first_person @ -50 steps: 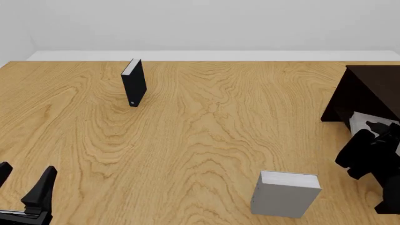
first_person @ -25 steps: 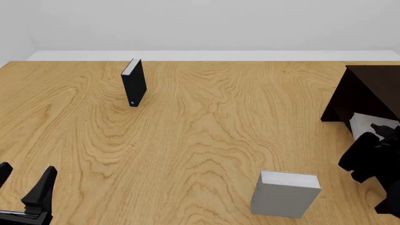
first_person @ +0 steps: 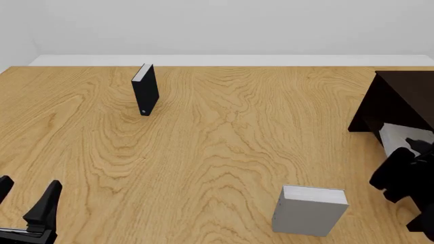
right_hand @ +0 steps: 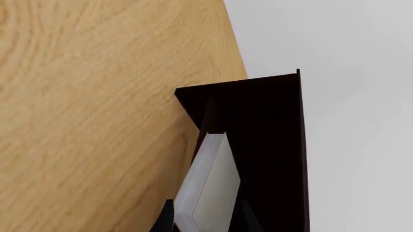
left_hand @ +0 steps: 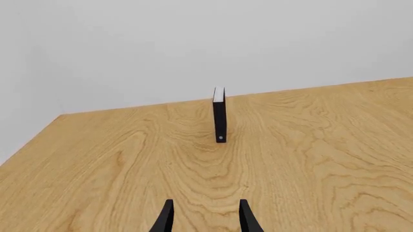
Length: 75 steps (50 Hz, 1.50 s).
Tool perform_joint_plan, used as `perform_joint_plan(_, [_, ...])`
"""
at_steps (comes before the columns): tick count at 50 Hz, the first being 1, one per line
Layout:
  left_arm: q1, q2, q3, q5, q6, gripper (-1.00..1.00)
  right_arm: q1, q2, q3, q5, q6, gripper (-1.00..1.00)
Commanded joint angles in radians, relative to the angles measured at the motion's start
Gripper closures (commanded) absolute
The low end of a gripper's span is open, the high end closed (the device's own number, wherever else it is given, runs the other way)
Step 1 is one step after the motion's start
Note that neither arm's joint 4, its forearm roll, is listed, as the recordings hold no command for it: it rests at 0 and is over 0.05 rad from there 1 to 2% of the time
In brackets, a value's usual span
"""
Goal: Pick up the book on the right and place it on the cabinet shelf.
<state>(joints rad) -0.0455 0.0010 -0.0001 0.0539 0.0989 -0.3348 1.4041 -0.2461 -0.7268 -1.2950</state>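
Observation:
A thick light-grey book (first_person: 393,135) (right_hand: 210,186) leans inside the dark brown cabinet (first_person: 400,99) (right_hand: 271,140) at the table's right edge, on its shelf. My right gripper (first_person: 413,148) (right_hand: 203,220) is open just in front of the cabinet. In the right wrist view its fingertips sit on either side of the book's near end. A second, similar grey book (first_person: 308,210) stands on the table at the front, left of the right arm. My left gripper (first_person: 24,195) (left_hand: 205,217) is open and holds nothing at the front left corner.
A slim black book (first_person: 145,90) (left_hand: 219,115) stands upright at the far left of the wooden table (first_person: 217,147). The cabinet's dark walls close in around the shelved book. A white wall backs the table's far edge.
My right gripper has drawn back from the cabinet toward the near edge, showing more of the grey book, which stayed on the shelf. The left arm and both other books have not moved.

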Motion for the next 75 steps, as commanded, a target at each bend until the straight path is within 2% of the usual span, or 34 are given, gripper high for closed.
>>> perform_joint_plan(1, [-0.002,0.0,0.0,-0.003,0.003,-1.0,-0.039,-0.017,0.013,0.004,-0.001,-1.0])
perform_joint_plan(14, [-0.001,0.0,0.0,-0.001,0.002,-1.0,0.021,-0.02,-0.015,0.02,0.004,-1.0])
perform_joint_plan(30, [0.001,0.0,0.0,0.002,0.0,-1.0,0.111,-0.061,-0.06,0.088,0.01,-1.0])
perform_joint_plan(51, [0.006,-0.001,0.0,-0.001,-0.007,-1.0,0.165,-0.071,-0.107,0.127,0.007,-1.0])
perform_joint_plan(66, [0.004,0.0,0.0,-0.008,-0.008,-1.0,0.245,-0.167,-0.194,0.261,0.046,-1.0])
perform_joint_plan(75, [0.0,0.0,0.0,-0.013,-0.006,-1.0,0.304,-0.283,-0.262,0.391,0.106,-1.0])
